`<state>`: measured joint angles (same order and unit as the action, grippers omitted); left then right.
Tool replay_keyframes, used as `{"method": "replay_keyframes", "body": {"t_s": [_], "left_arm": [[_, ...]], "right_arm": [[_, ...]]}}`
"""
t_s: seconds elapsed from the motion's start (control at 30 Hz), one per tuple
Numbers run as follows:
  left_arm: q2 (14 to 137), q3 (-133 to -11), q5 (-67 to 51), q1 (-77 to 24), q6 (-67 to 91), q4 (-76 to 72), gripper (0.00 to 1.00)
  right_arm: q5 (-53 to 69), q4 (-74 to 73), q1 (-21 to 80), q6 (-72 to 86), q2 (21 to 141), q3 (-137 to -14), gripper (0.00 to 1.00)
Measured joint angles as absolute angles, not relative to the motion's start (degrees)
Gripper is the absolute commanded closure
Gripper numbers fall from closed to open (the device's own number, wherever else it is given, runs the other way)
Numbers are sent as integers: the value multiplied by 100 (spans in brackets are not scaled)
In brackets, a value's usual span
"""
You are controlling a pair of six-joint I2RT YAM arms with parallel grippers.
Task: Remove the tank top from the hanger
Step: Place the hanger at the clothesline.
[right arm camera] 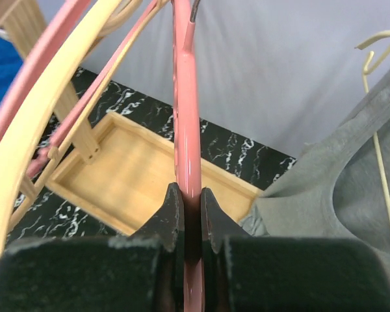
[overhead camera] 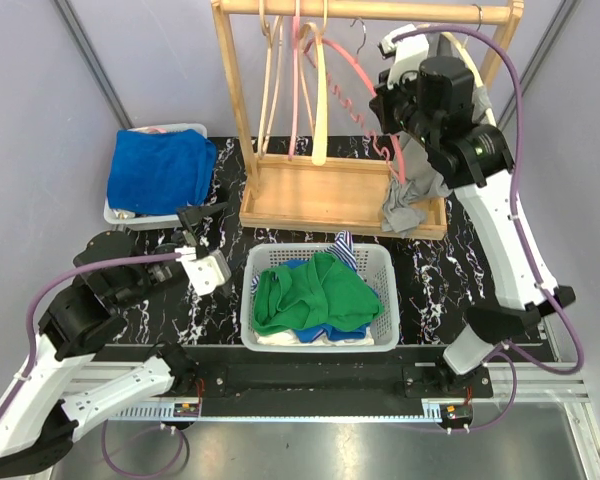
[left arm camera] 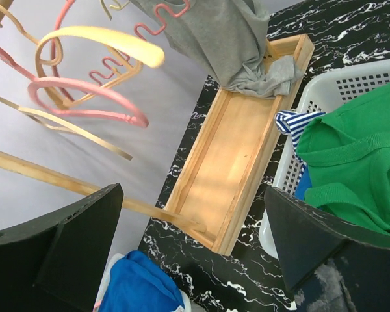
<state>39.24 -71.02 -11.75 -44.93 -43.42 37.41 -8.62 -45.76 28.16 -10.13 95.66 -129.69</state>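
Black fingers of the right gripper (right arm camera: 192, 195) pinch the pink plastic hanger (right arm camera: 185, 97), the grey tank top (right arm camera: 338, 201) seemingly not yet off a separate cream one, hem slumped in the wooden rack tray (left arm camera: 234, 149), while the left gripper (left arm camera: 192, 195) gapes idle.

Grey tank top (overhead camera: 408, 205) hanging at rack's (overhead camera: 365, 12) right end, hem crumpled on wooden base (overhead camera: 315, 195), pink hanger (right arm camera: 187, 130) just beside it
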Motion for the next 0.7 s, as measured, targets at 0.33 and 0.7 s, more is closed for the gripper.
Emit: {"method": "replay_keyframes", "body": {"t_s": [0.33,0.7], "left_arm": [[3916,-6960,-1170,-4491,-4451,3712,1],[3870,-6689,-1223,-4416,-4451,3651,1]], "right_arm": [[-633,-3887,2808,-917,8604,-12073,100],[-897,-3883,2801,-1087,9712,-13240,100]]}}
